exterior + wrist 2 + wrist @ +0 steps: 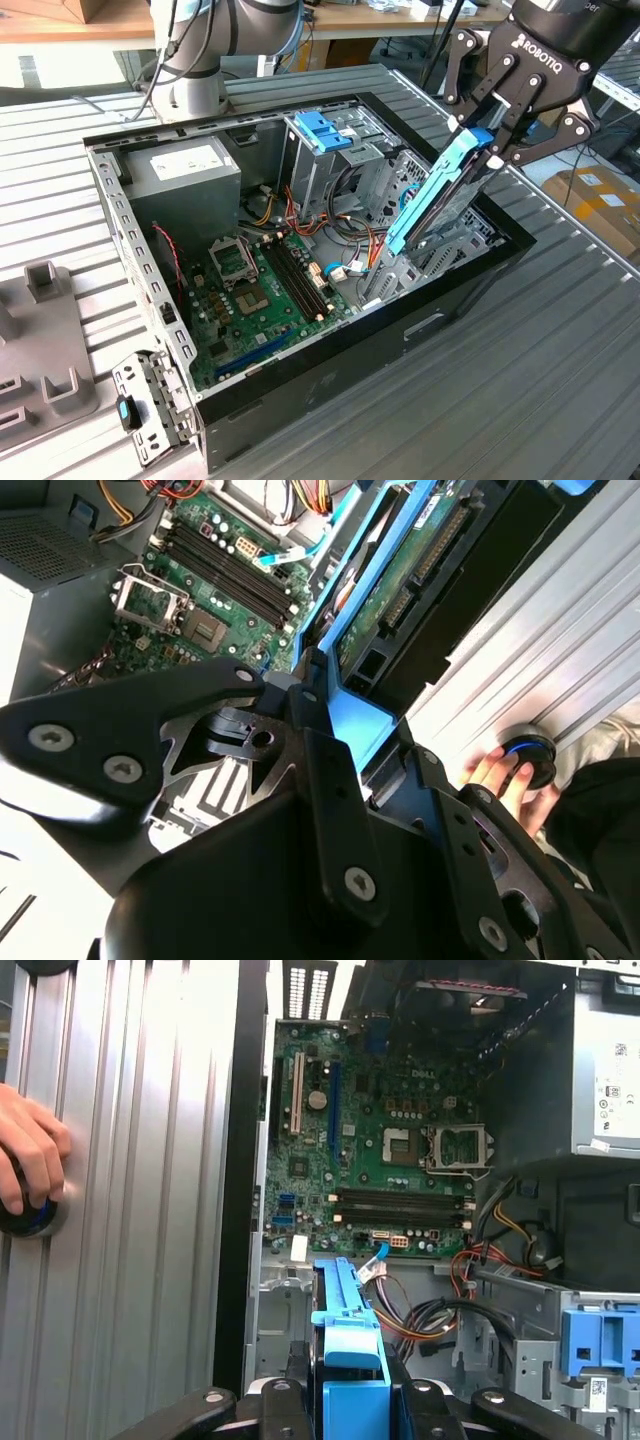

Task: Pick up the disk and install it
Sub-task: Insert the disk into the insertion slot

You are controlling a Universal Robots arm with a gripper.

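- Gripper (480,150): clenched on the upper end of the disk (432,205), with the fingers bearing on its blue plastic side rails.
- Disk position: tilted steeply over the open computer case (330,345). The lower end hangs over the case opening, at about rim height, and the upper end stands above the case rim. In the second wrist view the green circuit board and connector edge of the disk are exposed.
- Handling (judgement): rigid metal body, fairly heavy for its size, no flex, and sensitive to shock and twisting. The bare circuit board and the connector are not holding surfaces. The side rails are the proper hold. They are smooth plastic, so a disk held at one end may pivot or slip.
- Inside the case, just below the disk's lower end: a bundle of red, orange and black cables (352,250) and the sheet-metal bay walls. These are the likeliest obstructions.
- Deeper inside the case: drive cage with blue handle (322,130), motherboard (255,290) and power supply (185,175), all apart from the disk.
- Outside the case: a person's hand (30,1155) rests on a round black button (530,750) on the ribbed aluminium table (560,380).
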